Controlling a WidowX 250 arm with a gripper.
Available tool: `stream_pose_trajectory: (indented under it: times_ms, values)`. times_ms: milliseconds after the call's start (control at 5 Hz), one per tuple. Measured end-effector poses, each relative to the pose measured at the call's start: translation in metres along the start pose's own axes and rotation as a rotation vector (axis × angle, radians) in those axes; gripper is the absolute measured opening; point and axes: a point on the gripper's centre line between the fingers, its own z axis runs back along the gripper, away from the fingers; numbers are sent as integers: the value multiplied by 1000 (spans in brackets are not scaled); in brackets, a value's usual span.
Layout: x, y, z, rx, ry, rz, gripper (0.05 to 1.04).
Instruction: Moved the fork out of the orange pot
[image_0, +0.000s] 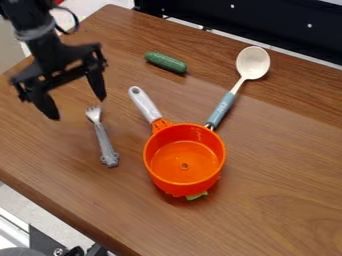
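Slightly aslant, fork (102, 137) near orange pot (179, 186), tines (93, 112) toward view's top

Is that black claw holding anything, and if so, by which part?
No, nothing is held. The gripper is open, its fingers wide apart, and the fork lies on the table, tines toward the gripper.

From my remote seat I see the pot (175, 184) as bright orange, its handle (143, 104) pale grey-white past an orange base. The fork (103, 139) looks silvery grey to me. I make out a dark green cucumber (165, 62) with lighter green flecks, and a spoon (253, 63), cream in the bowl and muted blue along the grip. My gripper (77, 108) is black. The table (280, 165) is warm brown, streaked with darker wood grain, and the panel (267, 30) is black, dotted white.
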Motion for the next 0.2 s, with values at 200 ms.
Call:
stream_pose_trajectory:
  times_ms: [200]
  values:
    - [-13, -17, 3, 25, -2, -126, 999]
